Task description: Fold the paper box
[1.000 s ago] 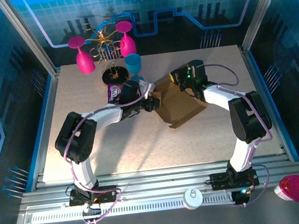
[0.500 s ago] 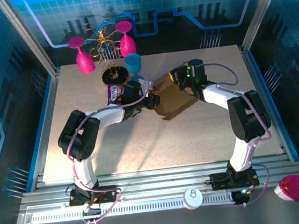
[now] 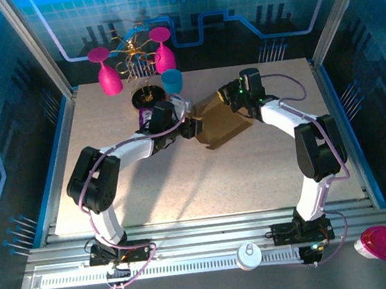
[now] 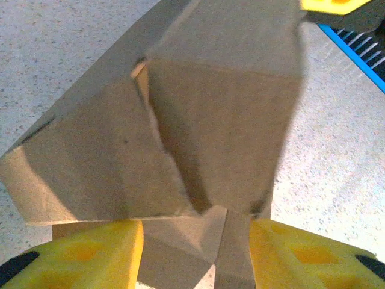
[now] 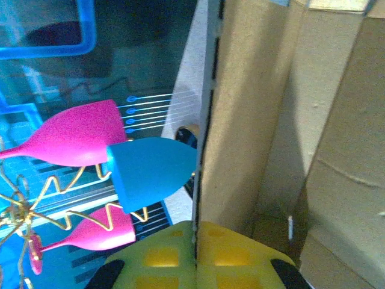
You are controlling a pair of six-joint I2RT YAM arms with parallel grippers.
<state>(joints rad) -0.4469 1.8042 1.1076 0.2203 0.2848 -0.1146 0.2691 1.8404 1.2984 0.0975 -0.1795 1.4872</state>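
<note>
The paper box [image 3: 222,121], plain brown cardboard, stands partly folded at the middle of the table between my two arms. My left gripper [image 3: 192,128] is at its left end. In the left wrist view the yellow fingers [image 4: 84,253] stand apart, open, with the box's [image 4: 210,108] lower flaps hanging loose in the gap of the left gripper [image 4: 195,241]. My right gripper [image 3: 233,99] is at the box's far edge. In the right wrist view the right gripper [image 5: 195,232] is shut on a thin upright panel edge of the box [image 5: 240,120].
Behind the box stand a blue cup [image 3: 172,81], two pink goblets [image 3: 107,74] [image 3: 163,54] and a gold wire rack [image 3: 134,53]. A purple packet [image 3: 149,116] lies partly under my left arm. The blue cup [image 5: 150,171] is close to the right gripper.
The box has gone from spread open to drawn up and more compact, shifted toward the back. The left gripper's fingers have widened. The right gripper stays shut on the box edge.
</note>
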